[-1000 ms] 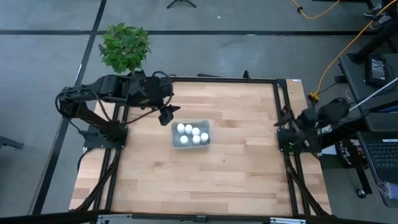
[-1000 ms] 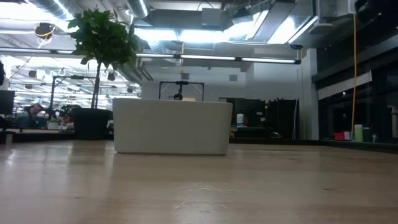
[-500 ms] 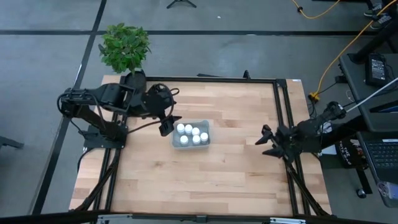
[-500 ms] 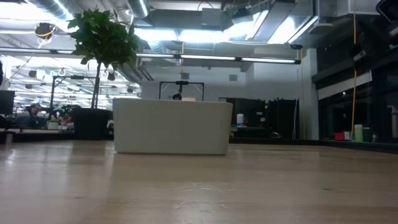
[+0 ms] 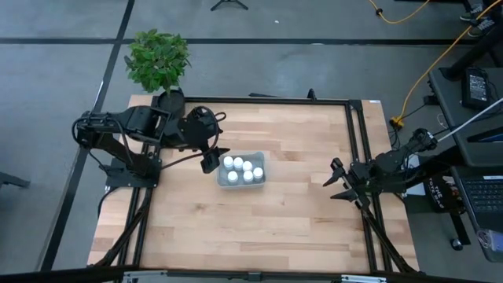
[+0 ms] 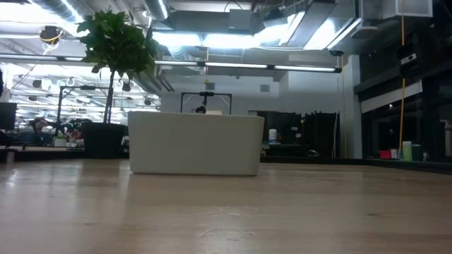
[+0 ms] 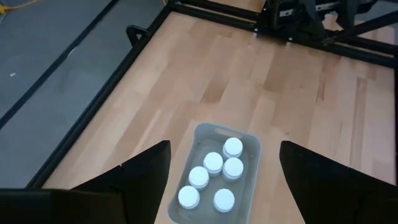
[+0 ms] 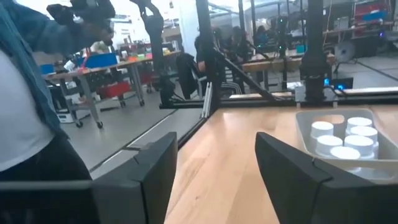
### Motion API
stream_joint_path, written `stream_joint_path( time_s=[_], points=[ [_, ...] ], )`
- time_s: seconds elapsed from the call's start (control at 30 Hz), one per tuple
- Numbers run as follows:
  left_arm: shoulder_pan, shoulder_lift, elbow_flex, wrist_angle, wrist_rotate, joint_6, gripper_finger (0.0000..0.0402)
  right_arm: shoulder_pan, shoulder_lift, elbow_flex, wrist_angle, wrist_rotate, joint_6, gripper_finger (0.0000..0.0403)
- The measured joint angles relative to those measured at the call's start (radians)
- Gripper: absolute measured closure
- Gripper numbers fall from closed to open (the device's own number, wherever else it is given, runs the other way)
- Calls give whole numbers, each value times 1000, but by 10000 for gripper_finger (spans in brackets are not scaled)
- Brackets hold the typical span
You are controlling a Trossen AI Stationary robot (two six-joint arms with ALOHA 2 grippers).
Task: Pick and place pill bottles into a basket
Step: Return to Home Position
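1. On the table (image 5: 299,220), left of centre, sits the basket (image 5: 236,184).
2. Left gripper (image 5: 211,162), fingers apart, hangs just beside its left end, so going home likely means backing straight off.
3. Right gripper (image 5: 336,182), also spread, waits well apart.
4. Six bottles (image 5: 247,166) stand inside.

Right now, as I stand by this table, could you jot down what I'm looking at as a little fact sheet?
pill bottles: six, all inside the basket, white caps facing up
basket: pale shallow bin near the table's middle, nearer the left arm
left gripper: open, empty, raised beside the basket's left edge
right gripper: open, empty, near the table's right edge, well apart from the basket
table: wooden top in a black frame
plant: green, leafy, just beyond the table's far left corner
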Motion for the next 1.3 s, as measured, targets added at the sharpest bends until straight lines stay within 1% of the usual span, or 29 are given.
stream_joint_path(
  time_s=[0.4, 0.47, 0.53, 0.67, 0.87, 1.0, 1.1, 1.23, 1.3],
  points=[
    [-36, 0, 0, -3, 2, -13, 109, -2, -1, -3, -2, 1, 3, 180],
    [-46, 0, 0, -3, 2, -5, 109, -28, 0, -3, -3, -1, 3, 180],
    [-60, 0, 0, 0, -5, -2, 109, -78, 0, -3, -3, 0, 3, 180],
    [-76, 0, 0, -7, -28, -42, 109, -219, 0, -3, -4, 1, 3, 180],
    [-84, 0, 0, -7, -31, -33, 109, -475, -1, -3, -5, 1, 3, 180],
    [-83, 0, 0, -6, -27, 17, 109, -642, -1, -3, -11, 5, 2, 180],
    [-83, 0, 0, -6, -26, 73, 109, -701, -1, -3, -10, 5, 2, 180],
    [-83, 0, 0, -12, -37, 74, 109, -710, -1, -3, -9, 3, 3, 180],
    [-82, 0, 0, -43, -56, 95, 109, -709, -1, -3, -9, 3, 2, 180]
  ],
)
